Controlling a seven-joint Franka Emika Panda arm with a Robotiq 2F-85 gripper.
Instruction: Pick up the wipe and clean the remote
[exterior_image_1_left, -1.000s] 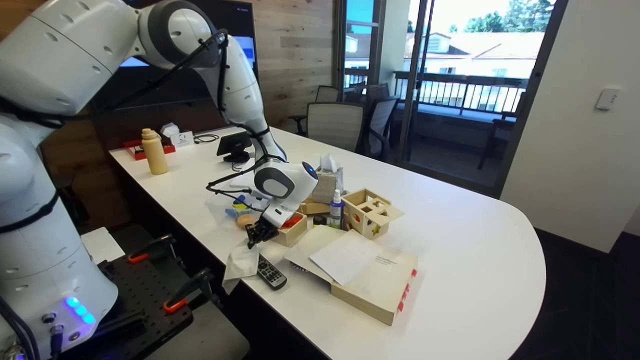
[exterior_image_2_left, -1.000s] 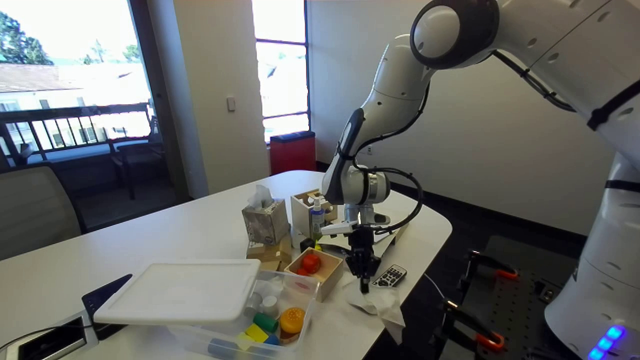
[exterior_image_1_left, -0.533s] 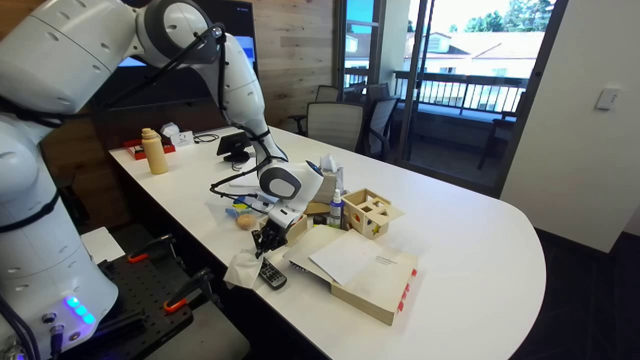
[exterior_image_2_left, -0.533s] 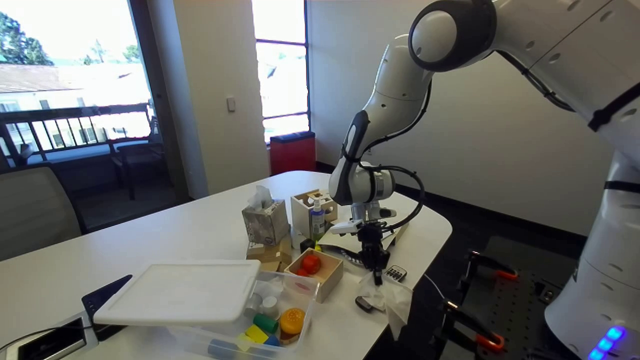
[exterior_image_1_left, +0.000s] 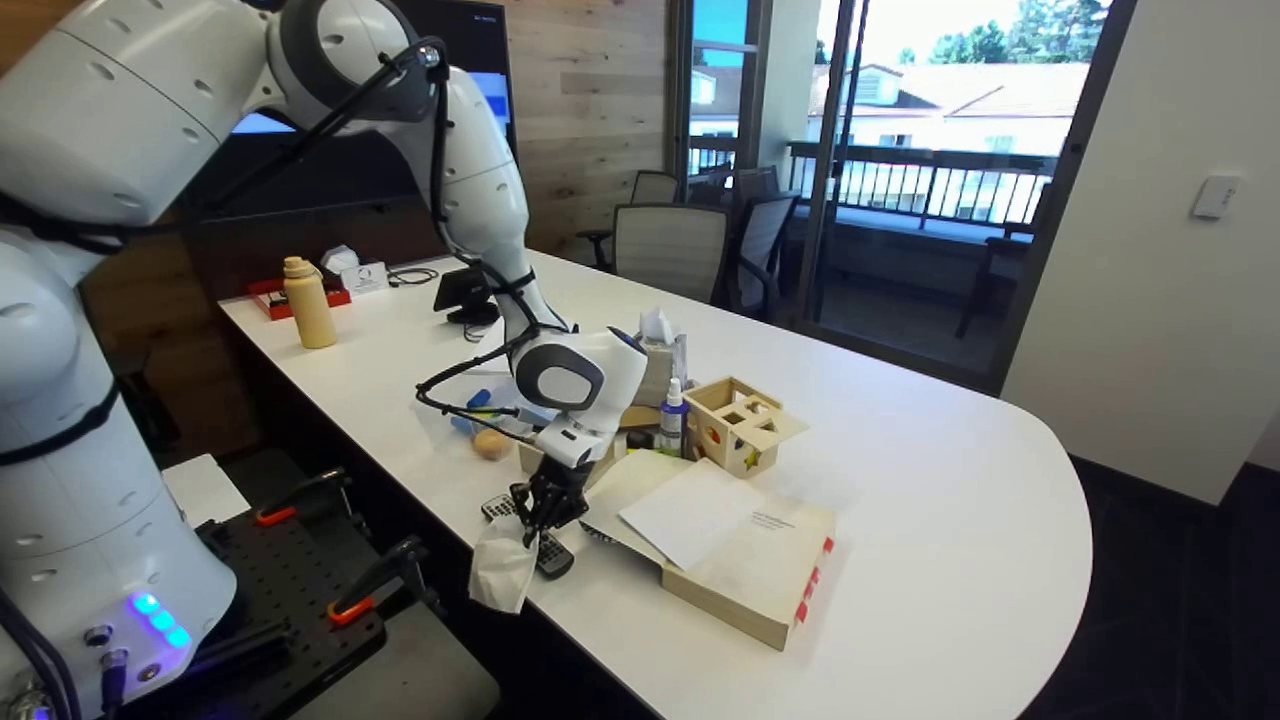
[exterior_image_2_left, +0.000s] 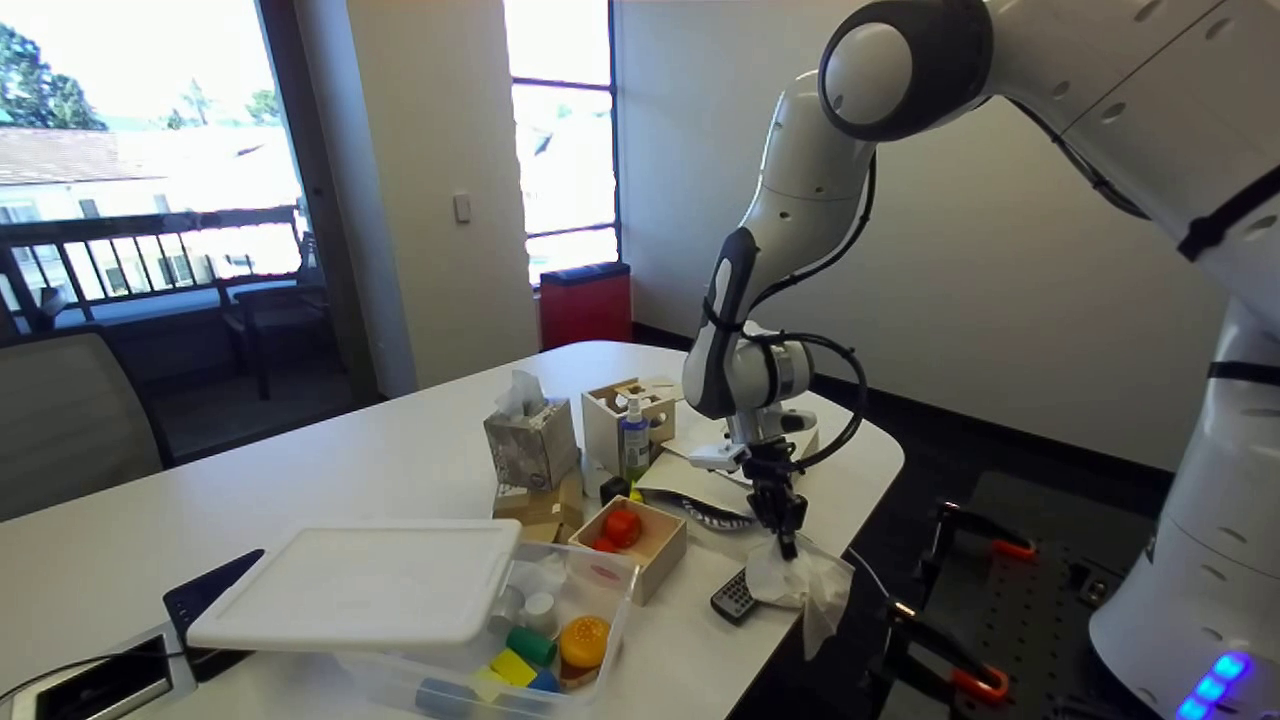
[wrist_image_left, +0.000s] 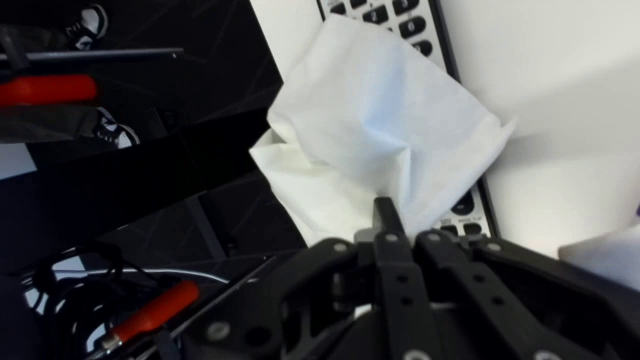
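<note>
The wipe is a thin white cloth; it shows in both exterior views (exterior_image_1_left: 503, 572) (exterior_image_2_left: 815, 590) and the wrist view (wrist_image_left: 365, 125). My gripper (exterior_image_1_left: 532, 538) is shut on it, pinching it at one end, also seen in an exterior view (exterior_image_2_left: 789, 550) and the wrist view (wrist_image_left: 397, 225). The remote, grey and black with a keypad, lies on the table near its edge, in both exterior views (exterior_image_1_left: 555, 557) (exterior_image_2_left: 735, 598) and the wrist view (wrist_image_left: 412, 25). The wipe lies across the remote's middle, hiding that part; part of the wipe hangs past the table edge.
A thick open book (exterior_image_1_left: 730, 600) lies beside the remote. An open wooden box (exterior_image_2_left: 660, 555) with red pieces and a clear bin (exterior_image_2_left: 622, 640) of toys stand nearby. A spray bottle (exterior_image_1_left: 672, 420) and a shape-sorter box (exterior_image_1_left: 735, 425) stand behind. The table edge (exterior_image_1_left: 590, 655) is close.
My gripper has dragged the wipe along the remote, rightward in both exterior views. The remote's end near the toy bin, covered before, is now uncovered. The gripper stays shut on the wipe.
</note>
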